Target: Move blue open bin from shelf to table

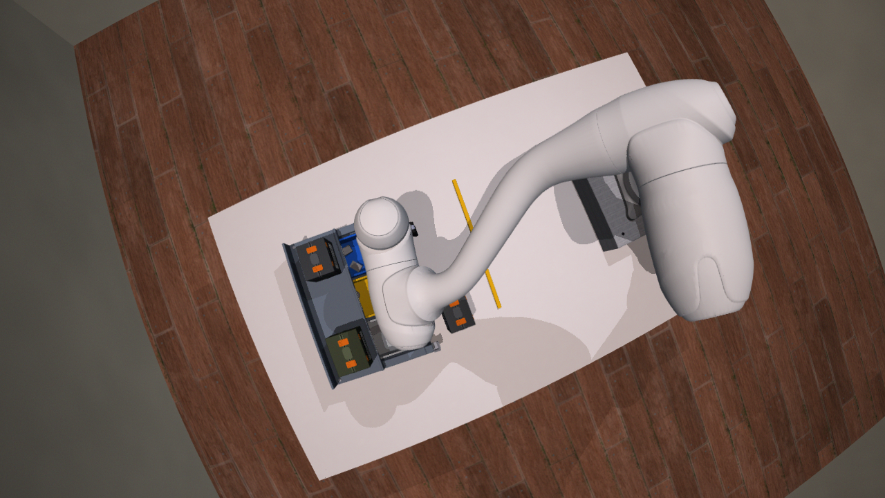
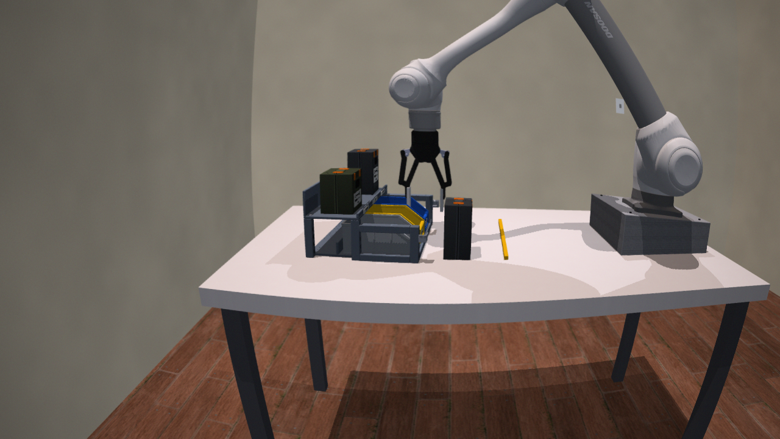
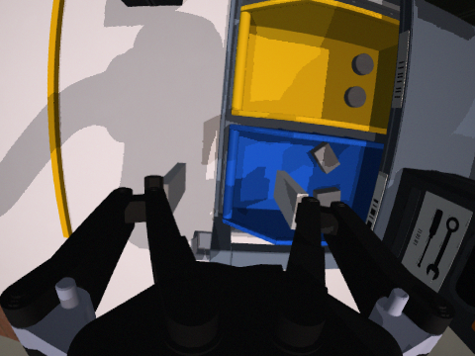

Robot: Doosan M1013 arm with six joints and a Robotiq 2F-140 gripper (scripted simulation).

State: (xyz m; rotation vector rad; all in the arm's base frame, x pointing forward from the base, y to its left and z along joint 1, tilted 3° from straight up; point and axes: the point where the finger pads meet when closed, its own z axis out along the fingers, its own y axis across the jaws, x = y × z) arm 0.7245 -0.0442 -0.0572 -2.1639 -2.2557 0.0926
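Nearest in the exterior view is the front edge of the table (image 1: 544, 266) (image 2: 381, 310) (image 3: 30, 237). Behind it, the near black case (image 1: 459, 314) (image 2: 457, 229) stands upright in front of the shelf (image 1: 307, 309) (image 2: 309, 237) (image 3: 222, 237), with a yellow strip (image 1: 491, 281) (image 2: 503, 240) (image 3: 53, 99) lying farther toward the arm (image 1: 532, 167) (image 2: 479, 41). At the shelf's near end come the grey bin (image 2: 384, 219) and, on the upper deck, the green case (image 1: 348, 354) (image 2: 340, 191). Next is the yellow bin (image 1: 364, 298) (image 2: 395, 210) (image 3: 287, 64) (two round parts inside). Farthest along is the blue bin (image 1: 360, 254) (image 2: 417, 206) (image 3: 257, 158), on the shelf beside the yellow one, two blocky parts in it; the far black case (image 1: 317, 259) (image 2: 364, 169) (image 3: 430, 237) stands on the deck behind it. The gripper (image 2: 425, 204) (image 3: 231, 180) points down there, fingers well apart and holding nothing. In the wrist view, one finger shows over the blue bin's inside, the other beyond its front.
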